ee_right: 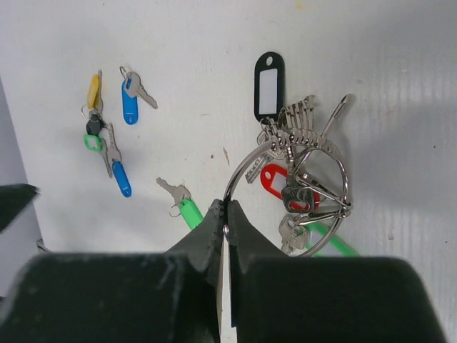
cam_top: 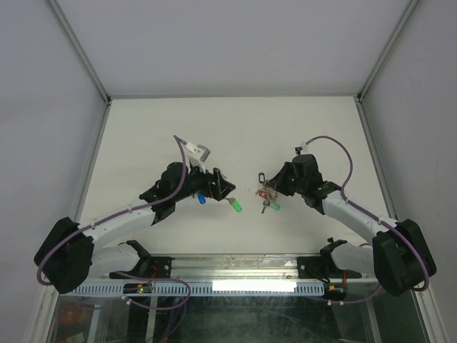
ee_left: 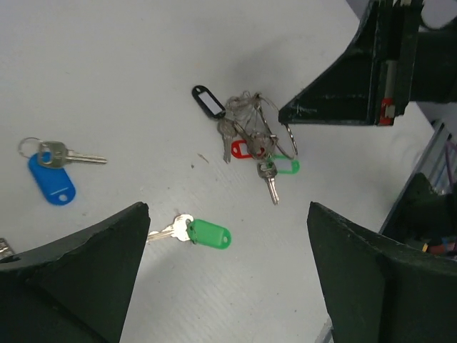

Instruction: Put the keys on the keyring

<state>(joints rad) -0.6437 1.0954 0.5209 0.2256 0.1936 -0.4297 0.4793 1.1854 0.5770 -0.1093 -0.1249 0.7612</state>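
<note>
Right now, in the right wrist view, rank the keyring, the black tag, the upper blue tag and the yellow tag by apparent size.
1. keyring, largest.
2. black tag.
3. upper blue tag.
4. yellow tag.

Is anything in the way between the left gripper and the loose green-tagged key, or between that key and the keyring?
Nothing visible. The open left gripper hangs right over the green-tagged key, and only bare table lies between that key and the keyring, which the right gripper pinches.
</note>
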